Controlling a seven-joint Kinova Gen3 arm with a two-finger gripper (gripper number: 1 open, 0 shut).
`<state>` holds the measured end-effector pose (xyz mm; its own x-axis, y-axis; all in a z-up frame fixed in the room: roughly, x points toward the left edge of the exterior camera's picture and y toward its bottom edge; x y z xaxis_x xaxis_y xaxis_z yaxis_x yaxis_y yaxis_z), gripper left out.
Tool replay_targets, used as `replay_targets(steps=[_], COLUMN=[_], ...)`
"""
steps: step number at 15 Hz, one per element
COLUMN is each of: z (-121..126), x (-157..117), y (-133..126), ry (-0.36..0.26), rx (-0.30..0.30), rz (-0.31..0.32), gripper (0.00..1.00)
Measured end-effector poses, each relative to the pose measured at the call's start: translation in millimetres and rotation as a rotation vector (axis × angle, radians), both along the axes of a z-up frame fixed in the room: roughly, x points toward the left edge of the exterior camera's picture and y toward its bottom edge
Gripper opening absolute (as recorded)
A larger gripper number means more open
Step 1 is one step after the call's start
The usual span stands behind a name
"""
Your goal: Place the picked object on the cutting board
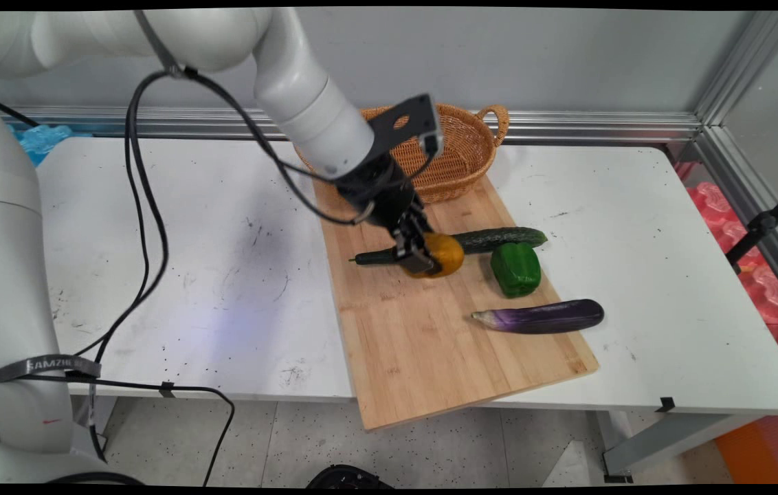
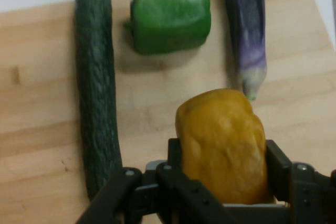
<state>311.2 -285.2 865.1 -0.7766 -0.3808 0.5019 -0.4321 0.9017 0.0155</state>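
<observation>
Jaws closed on the yellow-orange fruit (image 2: 223, 148), one finger flat against each side, nothing else gripped; gripper (image 1: 419, 256) low over the cutting board (image 1: 423, 330), fruit apparently on or just above the wood.

White desk (image 1: 224, 275) under everything. Cutting board laid across it, near end hanging past the desk's front edge. Wicker basket (image 1: 461, 148) at the board's far end, against the wall, partly hidden by the wrist. Long dark cucumber (image 1: 499, 238) lying across the board just behind the fruit, close to it. Purple eggplant (image 1: 543, 316) near the board's right edge, its tip over the edge. Green bell pepper (image 1: 515, 269) between cucumber and eggplant, just beside the fruit. Fruit itself smallest of the lot.

Fruit, by the look of it: light, rounded and blocky, skin dimpled and slightly glossy, probably firm but able to slip or bruise under hard squeeze. Best held across the broad middle, as gripped here, not near the tapering end.
</observation>
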Motion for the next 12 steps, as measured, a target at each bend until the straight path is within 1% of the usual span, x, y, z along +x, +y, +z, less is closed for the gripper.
replay_targets(steps=[5,9,12], z=[-33,-56,-69], x=[7,9,10], y=[7,3,-1], ry=[-0.025,-0.026,-0.022], rx=[-0.021,-0.035,-0.035], rz=[-0.019,-0.035,-0.034], gripper=[0.00,0.00,0.00])
